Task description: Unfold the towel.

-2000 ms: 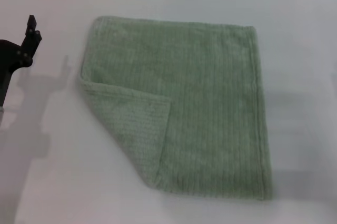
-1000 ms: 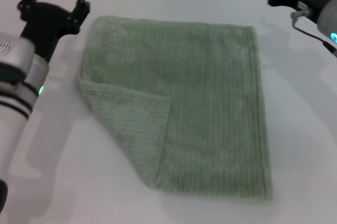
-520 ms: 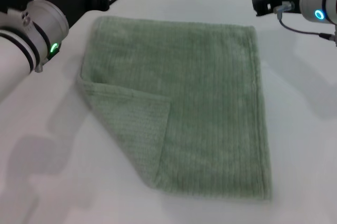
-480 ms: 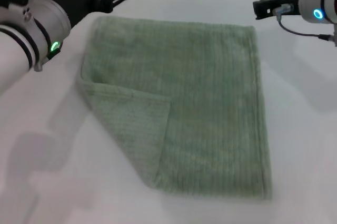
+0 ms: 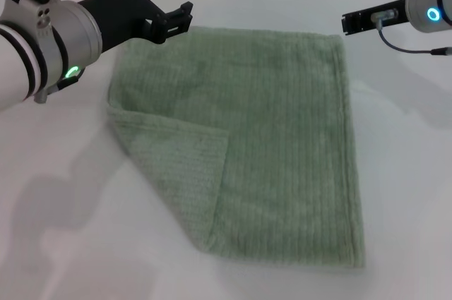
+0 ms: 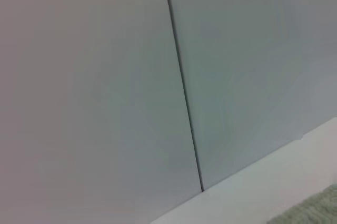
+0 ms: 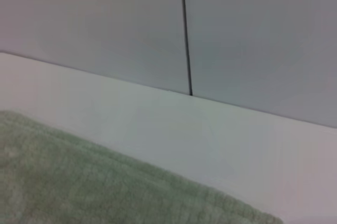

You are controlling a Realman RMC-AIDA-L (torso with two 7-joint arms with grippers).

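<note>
Both my arms have swung in over the pale sage-green ribbed terry towel (image 5: 268, 123). My left gripper (image 5: 166, 21) hovers spread at its far-left corner; my right gripper (image 5: 364, 21) hangs by the far-right corner, whether spread or not I cannot tell. Still approaching; next I must pinch the folded-over flap (image 5: 180, 166).

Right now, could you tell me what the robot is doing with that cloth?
It is setting up to unfold the towel, which lies flat on the white table with its near left corner folded over. The left gripper hovers above the far left corner, fingers open. The right gripper hangs by the far right corner. Neither holds the towel.
</note>
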